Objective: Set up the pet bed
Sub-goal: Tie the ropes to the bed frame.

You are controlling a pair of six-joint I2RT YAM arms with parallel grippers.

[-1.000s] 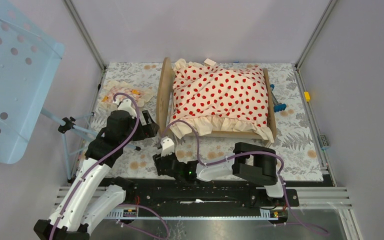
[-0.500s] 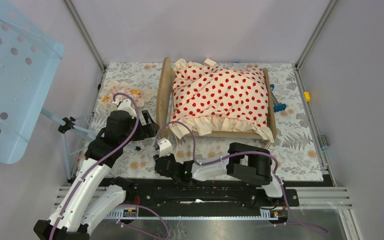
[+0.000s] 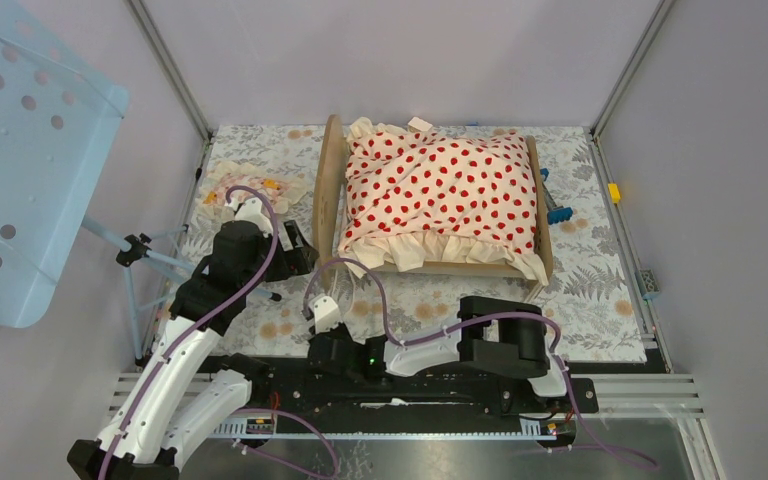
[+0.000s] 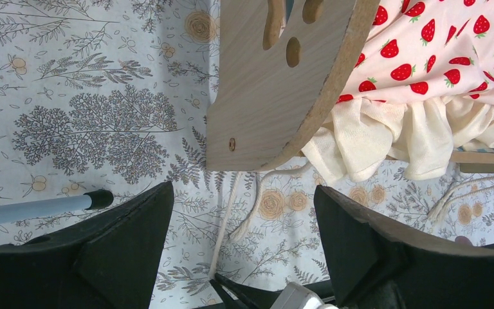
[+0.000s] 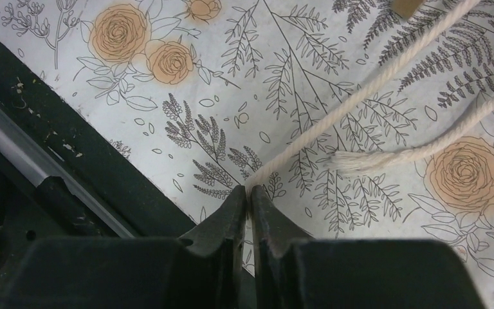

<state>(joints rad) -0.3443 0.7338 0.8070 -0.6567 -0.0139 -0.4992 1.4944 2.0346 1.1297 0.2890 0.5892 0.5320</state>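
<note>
The pet bed is a small light-wood frame. Its rounded headboard has paw-print cutouts and a low footboard stands at the other end. A cream blanket printed with red strawberries lies over the top of it, and its ruffled hem spills over the side rail nearest the arms.

The bed stands on the floral mat, just ahead of the left gripper. That gripper's jaws are spread wide, and the lower corner of the headboard sits a little beyond the fingertips, not touching either one. From the right gripper the bed lies farther ahead and off to the right, well apart.

The right gripper's fingers are pressed together on the end of a cream cord — it runs away from the tips across the mat. In the left wrist view it leads up toward the foot of the headboard. A second cord with a frayed end lies loose just beside the first, ahead of the tips.

Over the last second the right gripper has drawn back from the bed toward the arm bases, and its purple cable now arches lower in front of the ruffle. The bed, blanket and left arm sit as they did.
</note>
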